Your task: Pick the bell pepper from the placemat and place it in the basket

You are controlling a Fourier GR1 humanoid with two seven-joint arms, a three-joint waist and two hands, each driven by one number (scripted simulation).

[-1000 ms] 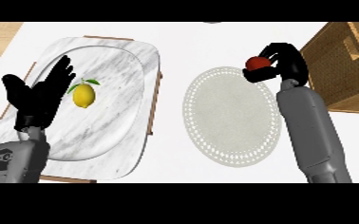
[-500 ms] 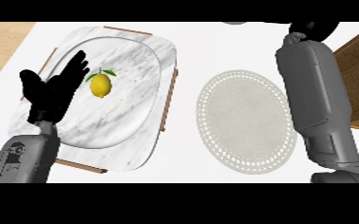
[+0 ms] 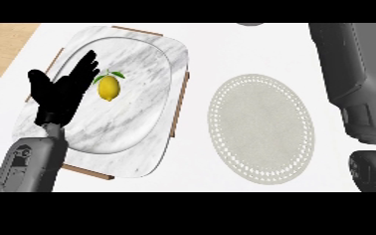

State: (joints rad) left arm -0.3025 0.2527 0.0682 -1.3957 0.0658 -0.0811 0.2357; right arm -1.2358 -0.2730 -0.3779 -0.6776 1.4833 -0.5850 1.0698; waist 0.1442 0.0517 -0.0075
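Nearest, at the counter's (image 3: 213, 45) front-left corner: grey left forearm entering from the view's lower edge, topped by the black left hand (image 3: 60, 93), fingers straight and spread, pointing up, holding nothing, resting over the left part of the marble tray (image 3: 140, 129). Just right of those fingers, on the tray's raised oval middle: yellow lemon (image 3: 109, 87) with small green leaves at its far end, close beside the fingertips, contact not discernible. Wooden edging visible along the tray's right side and at its near and far ends. Right of the tray, apart from it, toward the counter's right half: pale oval placemat (image 3: 262, 128) with a dotted border, lying flat, nothing on it. Along the counter's right edge, from near to far: grey right forearm (image 3: 345, 74) running up out of view; right hand not visible, finger state cannot be told. Bell pepper not seen anywhere in this view; basket likewise not seen. Far-left corner: strip of light wooden surface beyond the counter.
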